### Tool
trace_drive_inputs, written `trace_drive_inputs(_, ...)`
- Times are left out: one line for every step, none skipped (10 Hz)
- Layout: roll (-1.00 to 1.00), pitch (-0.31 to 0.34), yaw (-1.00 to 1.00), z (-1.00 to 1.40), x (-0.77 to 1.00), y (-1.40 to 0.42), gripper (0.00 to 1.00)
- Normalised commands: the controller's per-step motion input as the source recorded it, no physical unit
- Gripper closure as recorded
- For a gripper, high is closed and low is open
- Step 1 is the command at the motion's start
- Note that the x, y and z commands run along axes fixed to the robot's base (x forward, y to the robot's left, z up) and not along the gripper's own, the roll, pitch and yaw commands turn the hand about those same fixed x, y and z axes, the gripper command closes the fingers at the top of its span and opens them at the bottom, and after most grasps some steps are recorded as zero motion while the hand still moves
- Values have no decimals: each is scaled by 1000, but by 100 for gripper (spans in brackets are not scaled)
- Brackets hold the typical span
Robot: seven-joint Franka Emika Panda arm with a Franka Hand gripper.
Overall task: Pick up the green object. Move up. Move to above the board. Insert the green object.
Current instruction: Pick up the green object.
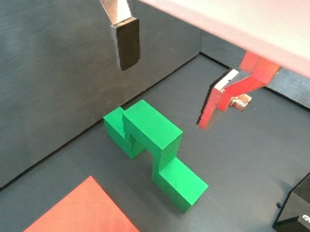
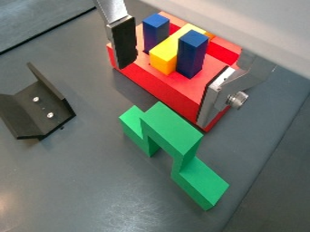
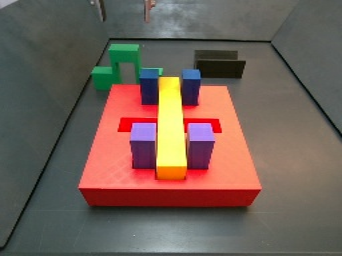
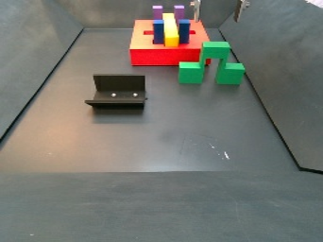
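Green object (image 2: 169, 149): nearest the lens in both wrist views, standing upright on the dark floor, its arch raised; nothing grips it. In a side view (image 4: 210, 62) it lies just beside one edge of the board; in a side view (image 3: 120, 62) it sits off the board's far left corner, by the left wall.
Gripper (image 1: 182, 63): above the green object and clear of it, jaws wide apart with nothing between them. One silver finger with its dark pad (image 2: 121, 41) shows plainly; the opposite finger (image 2: 224, 91) is bare metal too, only reflecting red.
Side views of the gripper: both fingertips show at the upper edge (image 4: 239, 8), spread apart, so it can be seen to be open there.
Board (image 3: 120, 170): red slab bearing a long yellow bar (image 3: 170, 125) down its middle, two purple blocks (image 3: 143, 146) at the near end and two blue blocks (image 3: 190, 84) at the far end.
Wrist-only detail: a wrist view shows the board's wall (image 2: 164, 86) just beyond the green object.
Fixture (image 4: 116, 91): dark bracket on the floor, well apart from the board; also seen in a wrist view (image 2: 34, 107).
Black block (image 3: 219, 64): behind the board's far edge in a side view; it is the same dark bracket.
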Motion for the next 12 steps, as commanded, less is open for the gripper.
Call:
trace_drive_inputs(0,-64,0,-71,-151,0,0)
trace_drive_inputs(-36,-97,0,-200,-91,0,0)
trace_drive_inputs(-51,-166,0,-377,-223,0,0)
trace_drive_inputs(0,-141,0,-380,-326,0,0)
trace_drive_inputs(-21,-109,0,-249,-177,0,0)
trace_drive_inputs(-43,-90,0,-211,-37,0,0)
trace_drive_inputs(-116,-113,0,-120,0,0,0)
trace_drive_inputs(-147,-100,31,-14,49,0,0)
trace_drive_inputs(-144,-91,0,0,146,0,0)
trace_drive_inputs(-116,-104,0,-97,63,0,0)
trace_drive_inputs(-80,-94,0,-140,0,0,0)
trace_drive_inputs(-66,-96,0,-151,0,0,0)
